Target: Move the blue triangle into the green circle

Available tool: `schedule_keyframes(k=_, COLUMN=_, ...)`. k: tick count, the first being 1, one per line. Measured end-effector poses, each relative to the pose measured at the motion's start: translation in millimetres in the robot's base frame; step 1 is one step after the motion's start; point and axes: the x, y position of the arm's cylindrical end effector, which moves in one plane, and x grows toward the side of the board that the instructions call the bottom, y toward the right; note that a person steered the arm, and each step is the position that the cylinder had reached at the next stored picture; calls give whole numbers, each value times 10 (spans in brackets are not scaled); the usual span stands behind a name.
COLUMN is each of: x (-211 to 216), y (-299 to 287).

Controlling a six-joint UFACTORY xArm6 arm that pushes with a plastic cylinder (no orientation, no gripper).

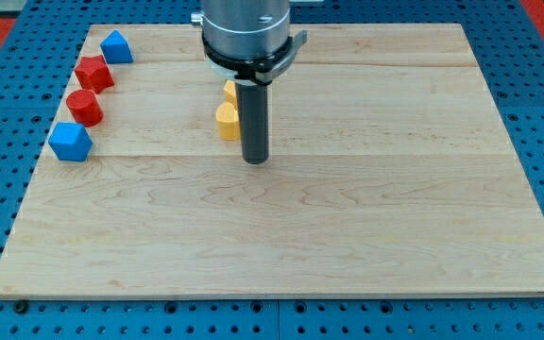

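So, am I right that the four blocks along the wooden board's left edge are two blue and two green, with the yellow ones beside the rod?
Not quite: the camera view shows no green blocks. The four along the wooden board at the view's left are two blue blocks and two red blocks. The rest holds: the yellow blocks sit just left of my tip.

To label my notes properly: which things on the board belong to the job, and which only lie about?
Job: my tip, right of the lower yellow block; upper blue block: the triangle. No green block shows.
Lying about: lower blue block, upper red block, lower red block, upper yellow block, lower yellow block.
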Motion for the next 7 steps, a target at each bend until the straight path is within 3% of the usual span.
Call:
schedule_keyframes(k=3, x=42, y=16)
schedule_keyframes(k=4, x=693, y=-105)
schedule_keyframes(k=6, x=654, y=-2014)
schedule_keyframes(k=7, x=550, y=-2470)
